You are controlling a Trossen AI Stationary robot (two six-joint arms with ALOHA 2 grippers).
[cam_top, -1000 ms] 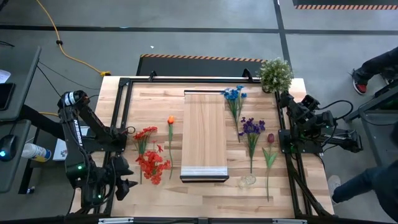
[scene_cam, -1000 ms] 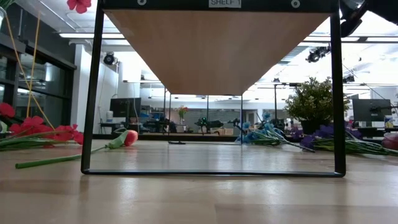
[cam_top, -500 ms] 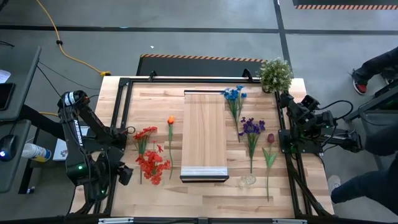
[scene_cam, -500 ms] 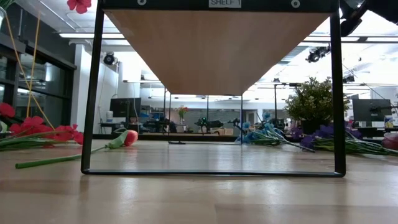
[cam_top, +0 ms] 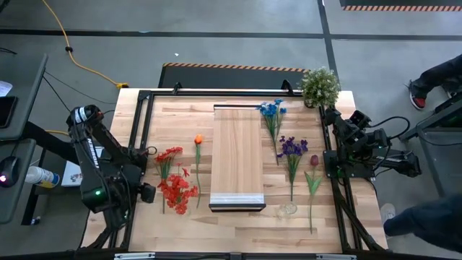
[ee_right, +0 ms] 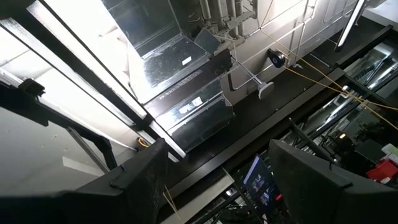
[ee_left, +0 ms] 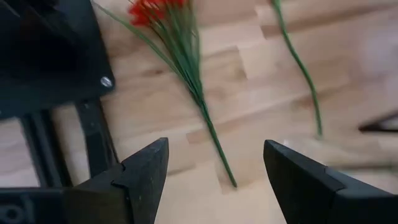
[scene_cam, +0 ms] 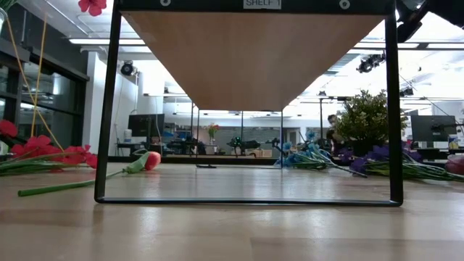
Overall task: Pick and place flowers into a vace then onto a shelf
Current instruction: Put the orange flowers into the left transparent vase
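Note:
The flowers lie flat on the wooden table on both sides of the raised shelf (cam_top: 238, 155). Left of it are a red bunch (cam_top: 177, 191), a second red one (cam_top: 168, 155) and an orange one (cam_top: 198, 141). Right of it are blue (cam_top: 271, 110), purple (cam_top: 292, 148), dark red (cam_top: 313, 160) and a green leaf stem (cam_top: 312, 184). A clear glass vase (cam_top: 287, 209) stands near the shelf's near right corner. My left gripper (cam_top: 148, 193) hovers open, pointing down over a red flower's stem (ee_left: 205, 118), touching nothing. My right gripper (ee_right: 217, 180) rests open at the table's right edge, pointing up.
A bushy potted plant (cam_top: 319, 85) stands at the far right corner. A black metal frame (cam_top: 141, 130) runs along the table's sides, and part of it (ee_left: 56, 56) is close to my left gripper. The shelf's black legs (scene_cam: 109, 109) stand on the table.
My left gripper has moved from near the table's front edge toward the far edge, up beside the red bunch, and has rolled about its own axis. It has stayed open. The flowers have not moved.

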